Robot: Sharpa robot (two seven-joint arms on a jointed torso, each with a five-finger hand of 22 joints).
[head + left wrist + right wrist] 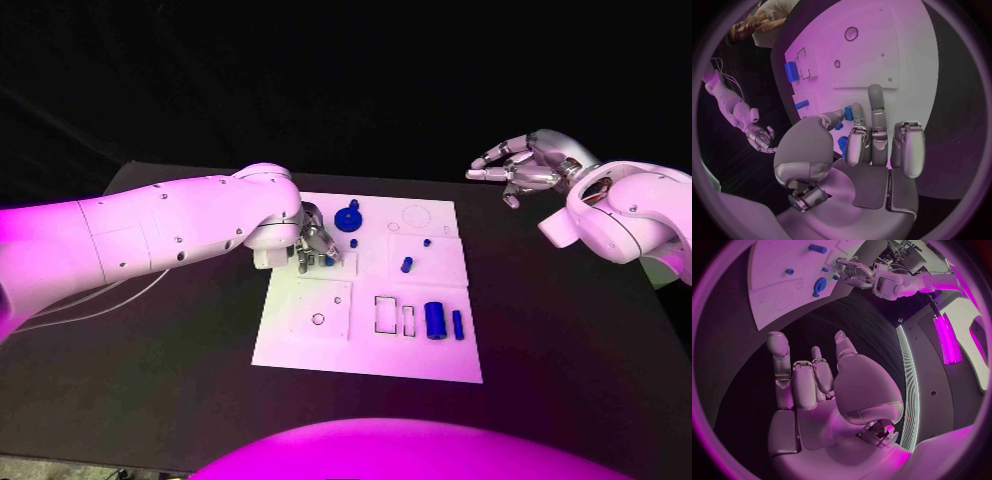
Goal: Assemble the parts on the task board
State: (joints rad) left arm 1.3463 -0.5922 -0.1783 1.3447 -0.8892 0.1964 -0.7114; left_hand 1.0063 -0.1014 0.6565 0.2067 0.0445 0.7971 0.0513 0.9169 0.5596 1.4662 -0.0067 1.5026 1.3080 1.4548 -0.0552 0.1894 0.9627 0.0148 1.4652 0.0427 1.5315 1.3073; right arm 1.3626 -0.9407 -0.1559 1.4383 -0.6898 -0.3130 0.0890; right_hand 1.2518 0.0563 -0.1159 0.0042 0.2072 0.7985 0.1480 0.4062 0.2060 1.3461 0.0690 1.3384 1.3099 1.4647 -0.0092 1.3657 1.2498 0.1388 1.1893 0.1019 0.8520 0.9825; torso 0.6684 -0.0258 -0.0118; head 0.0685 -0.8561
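Observation:
The white task board (433, 355) lies mid-table. My left hand (312, 244) is low over its upper left part, and thumb and a finger pinch a small blue part (848, 113) just above the board (879, 55). A blue round knob (348, 216) stands beyond that hand. Small blue pegs (407, 265) lie in the middle of the board, and two blue cylinders (434, 320) lie by the rectangular slots. My right hand (516, 166) hangs raised off the board's far right corner, fingers loosely bent and apart, holding nothing. The right wrist view shows the knob (820, 284) and my left hand (856, 274).
The board's lower left has a square plate with a small ring hole (317, 320). A faint round recess (417, 215) marks the far right corner. Black table (562, 340) surrounds the board on all sides.

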